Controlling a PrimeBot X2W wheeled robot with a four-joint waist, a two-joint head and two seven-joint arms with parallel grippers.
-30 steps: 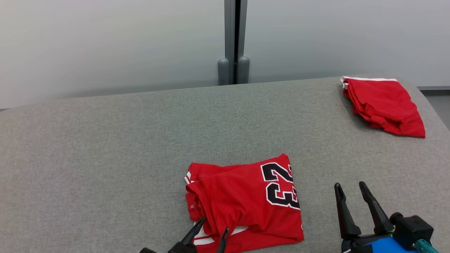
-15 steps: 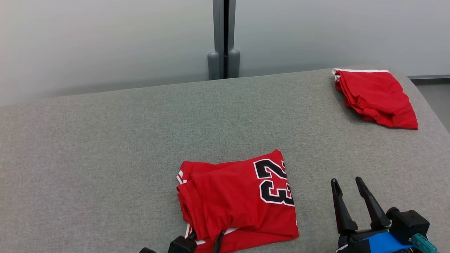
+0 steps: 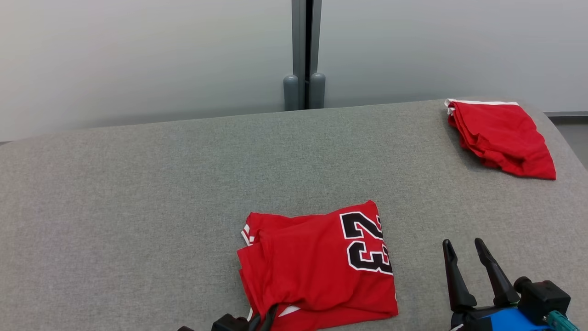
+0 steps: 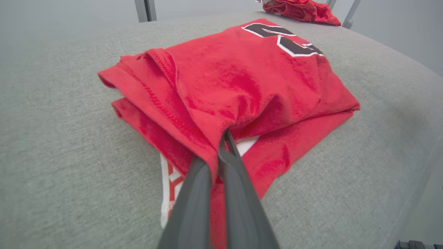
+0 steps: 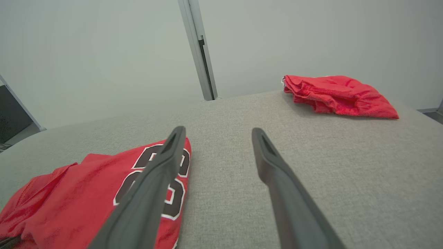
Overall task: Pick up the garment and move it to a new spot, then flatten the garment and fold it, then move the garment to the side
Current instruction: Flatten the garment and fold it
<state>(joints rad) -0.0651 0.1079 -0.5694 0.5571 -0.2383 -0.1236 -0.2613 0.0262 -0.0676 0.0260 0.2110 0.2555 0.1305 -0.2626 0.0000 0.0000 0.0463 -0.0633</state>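
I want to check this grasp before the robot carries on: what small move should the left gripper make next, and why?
Probably a short, slow lift of the left gripper. It is shut on the near edge of the red jersey, which lies folded on the grey surface. The right gripper is open beside it.

1. Bright, flat, diffuse light from above, no glare.
2. Shadows are faint: a soft one under the garment (image 4: 242, 76) fold, right at the left gripper (image 4: 224, 138)'s pinched jaws.
3. Wrist views bow at the edges; behind the jaws, close to the lens, it all goes soft.
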